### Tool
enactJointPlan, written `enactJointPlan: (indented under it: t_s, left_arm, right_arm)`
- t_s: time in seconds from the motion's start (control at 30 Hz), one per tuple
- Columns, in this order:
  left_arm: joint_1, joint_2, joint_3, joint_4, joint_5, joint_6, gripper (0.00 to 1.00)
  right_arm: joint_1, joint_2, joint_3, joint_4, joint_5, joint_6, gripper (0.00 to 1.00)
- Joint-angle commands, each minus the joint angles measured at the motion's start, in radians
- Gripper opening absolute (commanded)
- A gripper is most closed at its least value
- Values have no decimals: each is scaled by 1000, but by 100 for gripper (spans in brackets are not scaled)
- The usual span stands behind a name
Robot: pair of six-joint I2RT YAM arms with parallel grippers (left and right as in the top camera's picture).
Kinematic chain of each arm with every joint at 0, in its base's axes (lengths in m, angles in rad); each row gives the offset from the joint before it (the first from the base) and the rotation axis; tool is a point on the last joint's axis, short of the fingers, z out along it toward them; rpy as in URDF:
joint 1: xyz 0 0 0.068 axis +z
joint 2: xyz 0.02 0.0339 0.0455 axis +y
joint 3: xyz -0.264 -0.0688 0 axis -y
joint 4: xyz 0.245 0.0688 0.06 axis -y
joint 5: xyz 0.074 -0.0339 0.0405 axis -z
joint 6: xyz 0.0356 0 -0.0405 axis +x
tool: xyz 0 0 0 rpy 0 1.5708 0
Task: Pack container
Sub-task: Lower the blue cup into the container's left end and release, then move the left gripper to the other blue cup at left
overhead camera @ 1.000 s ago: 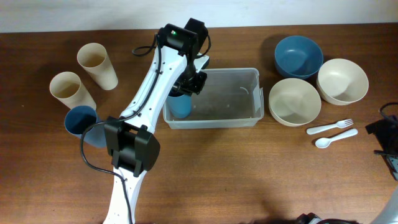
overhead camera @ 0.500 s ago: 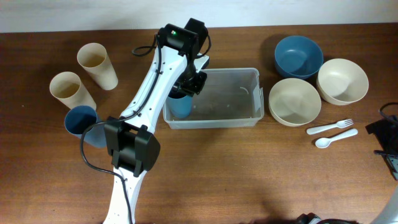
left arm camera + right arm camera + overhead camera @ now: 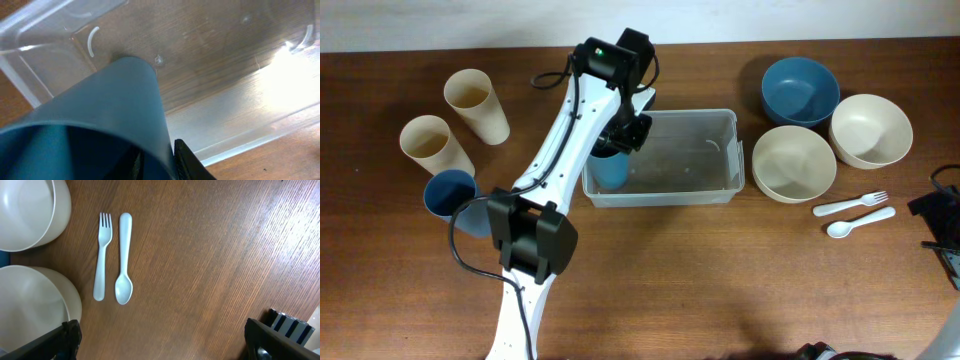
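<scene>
Container (image 3: 702,113) of clear plastic sits at the middle of the bench (image 3: 720,290), long side running left to right. A blue cup (image 3: 610,172) stands inside it at its left end, close to the end wall, and the remaining floor of the bin is bare. In the left wrist view the blue cup (image 3: 115,100) fills the lower left, narrowing toward its base on the container (image 3: 240,95) floor.

The left gripper (image 3: 624,136) is over that end of the bin, right at the cup's rim. One dark finger (image 3: 187,162) shows just outside the cup wall. Whether the jaws are clamped on the wall or have let go, I cannot tell.

The right gripper (image 3: 172,345) hangs at the right edge of the bench with its jaws spread wide and nothing between them. Beneath it lie a pale fork (image 3: 102,255) and a pale spoon (image 3: 123,260), side by side and nearly parallel.

Left of the container stand two cream cups (image 3: 477,105) and a second blue cup (image 3: 450,195), which is partly hidden by the left arm. To the right of the bin are a blue bowl (image 3: 800,90), a near cream bowl (image 3: 793,163) just beside the bin's right end, and a far cream bowl (image 3: 871,130) beside both.
</scene>
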State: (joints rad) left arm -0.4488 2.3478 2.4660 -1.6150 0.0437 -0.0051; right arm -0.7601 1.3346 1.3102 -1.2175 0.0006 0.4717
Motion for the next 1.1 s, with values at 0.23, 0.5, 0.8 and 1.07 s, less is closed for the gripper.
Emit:
enactJointPlan:
  t_s: [0.23,0.5,0.8,1.07]
  left_arm:
    - [-1,-3,126,-40,-15,-2,23]
    - [-1,-3,150,-45,-15,-2,23]
    - [0,-29,377,-72,-135,-3,24]
    - [0,-159,433,-72,-264,-3,100]
  right_arm:
    - [-6,2,-3,3,12,8,99]
    - [-6,2,-3,3,11,8,99]
    - [-6,2,-3,3,12,8,99]
    - [-6,2,-3,3,12,8,99]
